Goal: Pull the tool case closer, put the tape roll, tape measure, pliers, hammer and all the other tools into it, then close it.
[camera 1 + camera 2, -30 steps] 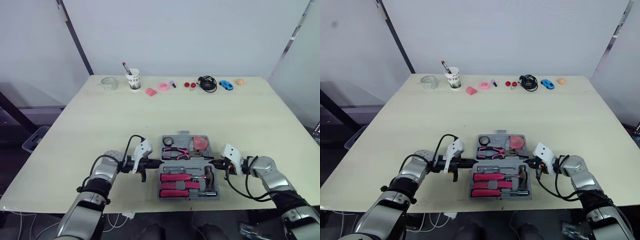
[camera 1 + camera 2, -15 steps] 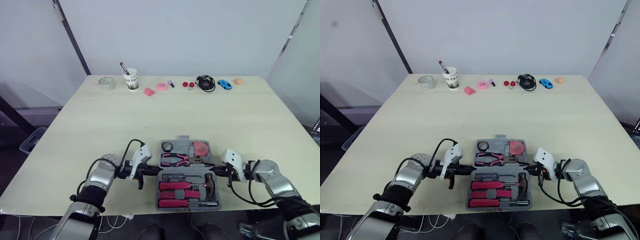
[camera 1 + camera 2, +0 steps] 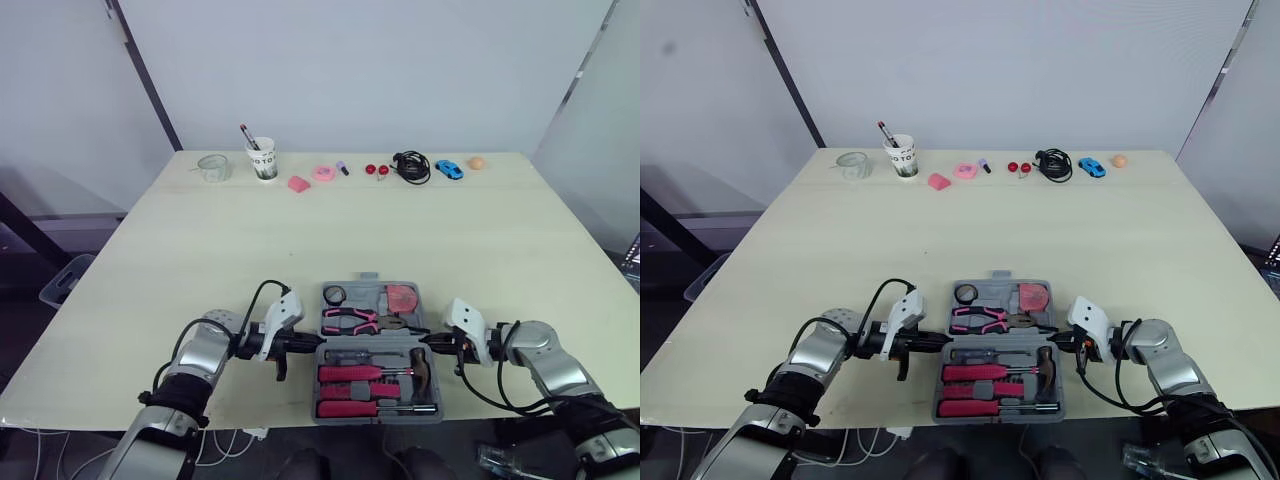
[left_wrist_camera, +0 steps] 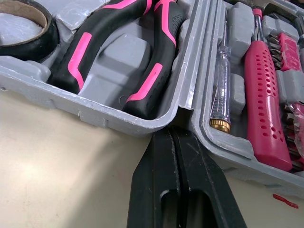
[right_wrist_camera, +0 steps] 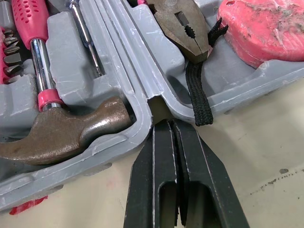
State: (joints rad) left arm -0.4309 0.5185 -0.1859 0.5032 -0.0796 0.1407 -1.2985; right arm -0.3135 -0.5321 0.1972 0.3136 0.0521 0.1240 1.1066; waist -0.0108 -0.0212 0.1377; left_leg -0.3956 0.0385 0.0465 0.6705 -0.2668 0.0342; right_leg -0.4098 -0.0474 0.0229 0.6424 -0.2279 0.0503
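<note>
The grey tool case (image 3: 376, 419) lies open near the table's front edge. Its far half holds a tape roll (image 3: 334, 294), pink-handled pliers (image 3: 350, 318) and a pink tape measure (image 3: 403, 296). Its near half holds a hammer (image 3: 420, 362) and pink-handled screwdrivers (image 3: 350, 373). My left gripper (image 3: 305, 343) is shut, its tips against the hinge gap on the case's left side (image 4: 172, 137). On the opposite side my right gripper (image 3: 428, 342) is shut too, its tips touching the hinge notch (image 5: 164, 124) between the hammer head (image 5: 61, 130) and the pliers' jaws (image 5: 183, 23).
Along the table's far edge stand a glass jar (image 3: 213, 166), a paper cup with pens (image 3: 263, 158), pink bits (image 3: 323, 172), a black cable (image 3: 412, 165), a blue toy car (image 3: 450, 169) and an orange ball (image 3: 478, 162). A red scrap (image 4: 285, 201) lies beside the case.
The camera has shifted. Both grippers stay at the case's sides, and the case sits slightly nearer the front edge than a second ago.
</note>
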